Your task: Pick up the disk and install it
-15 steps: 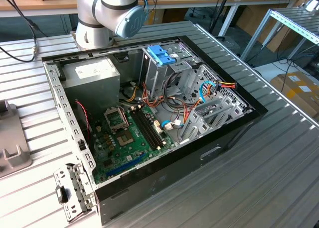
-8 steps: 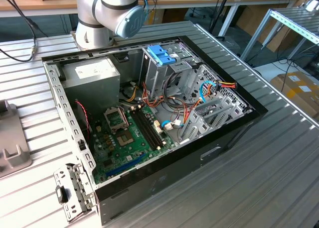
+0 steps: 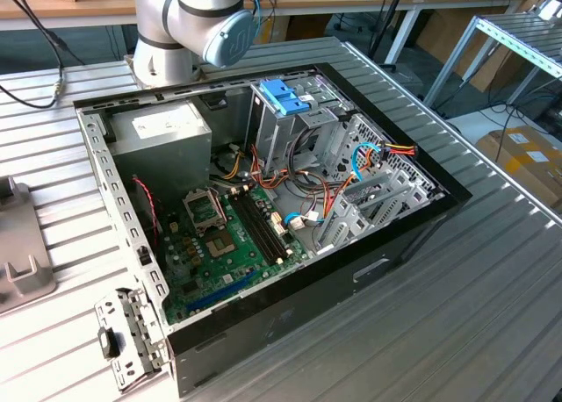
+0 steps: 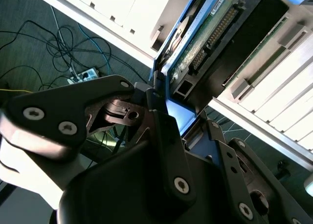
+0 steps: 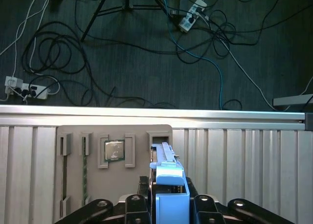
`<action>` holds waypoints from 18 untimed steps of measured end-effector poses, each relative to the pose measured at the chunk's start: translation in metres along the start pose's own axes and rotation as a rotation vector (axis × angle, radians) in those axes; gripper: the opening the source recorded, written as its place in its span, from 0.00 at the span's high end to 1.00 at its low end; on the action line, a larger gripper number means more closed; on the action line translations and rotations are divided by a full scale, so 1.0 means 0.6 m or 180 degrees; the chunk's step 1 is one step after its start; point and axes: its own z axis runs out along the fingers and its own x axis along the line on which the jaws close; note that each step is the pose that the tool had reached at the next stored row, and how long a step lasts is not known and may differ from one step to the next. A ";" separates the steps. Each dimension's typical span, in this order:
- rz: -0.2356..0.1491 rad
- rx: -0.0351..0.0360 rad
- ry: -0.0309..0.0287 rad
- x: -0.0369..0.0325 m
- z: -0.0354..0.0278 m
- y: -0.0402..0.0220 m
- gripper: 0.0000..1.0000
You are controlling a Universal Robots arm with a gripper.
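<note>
Disk (image 5: 167, 170): in the first wrist view we see it held on edge clear above the grey holder tray (image 5: 73, 136), light blue rail up, long axis running straight out from the gripper. In the second wrist view the green board edge and connector show.
Gripper (image 5: 168, 199): right at the near end of the disk, fingers (image 4: 164, 136) on either side of the blue carrier end. We judge it closed on the disk; contact looks made in both wrist views.
Key relation: disk directly ahead of the claw, in line w/ it, flat faces toward the fingers.
PC case (image 3: 263, 209): open on the ribbed table (image 3: 492, 314), well apart from the tray; blue bracket (image 3: 283, 95) on top of the drive cage (image 3: 281, 130).
Arm (image 3: 198, 25): in the exterior view it is at the far side of the table.
Surface: ribbed alu slats.
Room: dark carpet, loose cables (image 5: 63, 48), power strip (image 5: 188, 19).
Progress: we judge the pick-up stage; nothing installed yet.
</note>
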 end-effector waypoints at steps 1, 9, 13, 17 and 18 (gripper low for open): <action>0.0000 0.0000 0.0000 0.000 -0.001 0.000 0.63; 0.0000 0.0000 0.0000 0.000 -0.005 0.000 0.63; 0.0000 0.0000 0.0000 0.000 -0.007 0.000 0.63; 0.0000 0.0000 0.0000 -0.001 -0.009 0.000 0.63; 0.0000 0.0000 0.0000 -0.001 -0.009 0.000 0.63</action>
